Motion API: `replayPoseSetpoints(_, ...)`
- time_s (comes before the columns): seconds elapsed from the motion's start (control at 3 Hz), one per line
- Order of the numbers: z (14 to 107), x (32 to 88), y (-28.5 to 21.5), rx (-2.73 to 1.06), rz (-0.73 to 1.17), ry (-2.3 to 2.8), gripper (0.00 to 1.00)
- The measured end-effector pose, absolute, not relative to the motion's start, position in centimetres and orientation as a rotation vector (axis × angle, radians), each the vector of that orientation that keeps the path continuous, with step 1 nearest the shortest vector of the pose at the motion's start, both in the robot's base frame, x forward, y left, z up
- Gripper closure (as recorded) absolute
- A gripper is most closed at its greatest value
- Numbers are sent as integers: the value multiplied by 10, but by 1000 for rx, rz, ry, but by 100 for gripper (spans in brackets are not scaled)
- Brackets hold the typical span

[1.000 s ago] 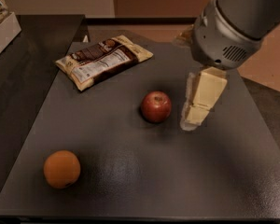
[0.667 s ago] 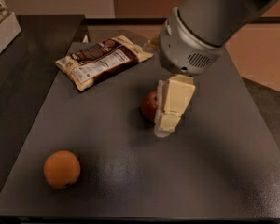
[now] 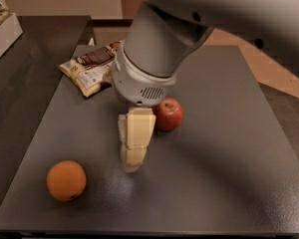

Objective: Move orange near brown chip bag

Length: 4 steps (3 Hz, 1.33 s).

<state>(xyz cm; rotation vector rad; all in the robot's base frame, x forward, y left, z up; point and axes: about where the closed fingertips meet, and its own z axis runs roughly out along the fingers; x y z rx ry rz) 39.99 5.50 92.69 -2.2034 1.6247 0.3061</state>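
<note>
The orange sits on the dark table at the front left, free of any contact. The brown chip bag lies flat at the back left, its right part hidden behind the arm. My gripper hangs over the middle of the table, pointing down, to the right of the orange and just left of a red apple. It holds nothing that I can see.
The red apple stands mid-table beside the gripper. The big grey arm body covers the back centre. A white box stands at the far left on a neighbouring dark surface. The table's front edge is close below the orange.
The arm and gripper have swung left across the table, from the apple's right side, over it, to its left, closer to the orange. The orange, apple and bag have not moved.
</note>
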Motion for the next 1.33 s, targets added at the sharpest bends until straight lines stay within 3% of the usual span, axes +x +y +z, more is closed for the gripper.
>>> replayPoseSetpoints(1.33, 846, 358, 126, -2294, 468, 1617, 0)
